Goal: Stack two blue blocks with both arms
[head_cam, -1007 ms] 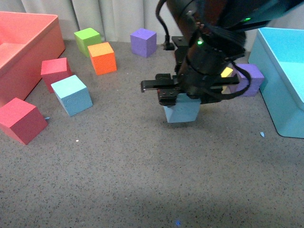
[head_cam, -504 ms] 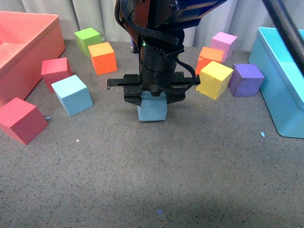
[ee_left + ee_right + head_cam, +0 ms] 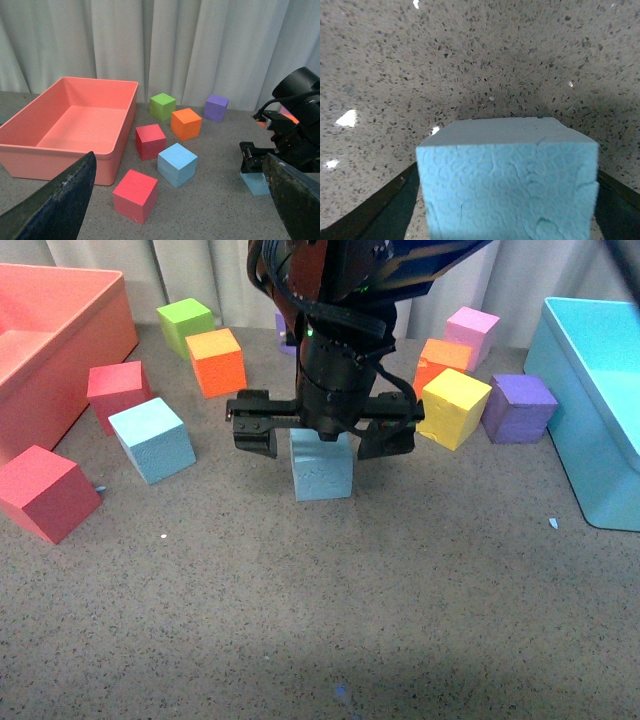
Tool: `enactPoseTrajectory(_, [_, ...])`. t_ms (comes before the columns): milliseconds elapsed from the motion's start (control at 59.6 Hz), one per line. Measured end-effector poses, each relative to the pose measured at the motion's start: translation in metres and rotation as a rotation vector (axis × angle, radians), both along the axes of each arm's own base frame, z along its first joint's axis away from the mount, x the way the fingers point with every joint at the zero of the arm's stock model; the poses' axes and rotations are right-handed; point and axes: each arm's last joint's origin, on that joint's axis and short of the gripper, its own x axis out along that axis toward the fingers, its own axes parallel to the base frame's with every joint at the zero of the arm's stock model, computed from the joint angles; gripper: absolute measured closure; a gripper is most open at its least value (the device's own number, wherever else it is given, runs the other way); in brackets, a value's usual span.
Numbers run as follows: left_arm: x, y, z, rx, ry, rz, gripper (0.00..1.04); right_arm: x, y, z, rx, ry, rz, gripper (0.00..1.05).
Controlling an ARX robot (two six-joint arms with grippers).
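Observation:
One blue block (image 3: 322,468) stands on the grey table between the wide-set fingers of my right gripper (image 3: 320,436), which is open and no longer touches its sides. In the right wrist view this block (image 3: 507,180) fills the space between the dark fingers (image 3: 380,207) with gaps on both sides. The other blue block (image 3: 150,440) rests to the left, beside the red cubes. My left gripper (image 3: 178,159) hangs open well above the table, looking almost level toward that second block (image 3: 176,167) and toward the first block (image 3: 256,183) under the right gripper (image 3: 260,160).
A salmon bin (image 3: 60,330) takes up the far left and a turquoise bin (image 3: 590,390) the right edge. A yellow cube (image 3: 455,408) sits close to the right finger, with purple (image 3: 518,408), orange (image 3: 215,362), green (image 3: 183,322) and red (image 3: 45,492) cubes around.
The right arm carried the blue block leftward, then its fingers spread apart and let go. The block now stands free on the table.

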Motion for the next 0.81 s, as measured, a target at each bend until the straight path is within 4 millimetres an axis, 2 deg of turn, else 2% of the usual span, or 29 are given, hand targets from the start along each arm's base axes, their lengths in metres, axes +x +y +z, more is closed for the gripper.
enactPoseTrajectory(185, [0.0, 0.0, 0.0, 0.0, 0.0, 0.0, 0.07, -0.005, -0.011, 0.051, 0.06, -0.145, -0.009, 0.09])
enactPoseTrajectory(252, [0.0, 0.0, 0.0, 0.0, 0.0, 0.0, 0.07, -0.005, -0.013, 0.061, 0.069, -0.171, -0.01, 0.09])
enactPoseTrajectory(302, [0.0, 0.0, 0.0, 0.0, 0.0, 0.0, 0.07, -0.004, -0.015, 0.061, 0.036, -0.289, -0.024, 0.13])
enactPoseTrajectory(319, [0.0, 0.0, 0.0, 0.0, 0.0, 0.0, 0.07, -0.005, -0.019, 0.057, -0.013, -0.401, -0.03, 0.17])
enactPoseTrajectory(386, [0.0, 0.0, 0.0, 0.0, 0.0, -0.001, 0.07, -0.016, -0.038, 0.045, -0.127, -0.609, -0.069, 0.28])
enactPoseTrajectory(470, [0.0, 0.0, 0.0, 0.0, 0.0, 0.002, 0.07, -0.038, -0.067, 0.032, -0.144, -0.755, -0.074, 0.4])
enactPoseTrajectory(487, [0.0, 0.0, 0.0, 0.0, 0.0, 0.002, 0.07, -0.047, -0.079, 0.03, -0.129, -0.814, -0.084, 0.44])
enactPoseTrajectory(554, [0.0, 0.0, 0.0, 0.0, 0.0, 0.003, 0.07, -0.067, -0.105, 0.04, -0.071, -0.987, -0.124, 0.55])
enactPoseTrajectory(638, [0.0, 0.0, 0.0, 0.0, 0.0, 0.002, 0.07, -0.091, -0.135, 0.067, -0.016, -1.156, -0.173, 0.69])
enactPoseTrajectory(722, [0.0, 0.0, 0.0, 0.0, 0.0, 0.002, 0.07, -0.114, -0.16, 0.08, -0.017, -1.201, -0.194, 0.83])
enactPoseTrajectory(806, [0.0, 0.0, 0.0, 0.0, 0.0, 0.0, 0.07, -0.136, -0.177, 0.076, -0.038, -1.153, -0.172, 0.97])
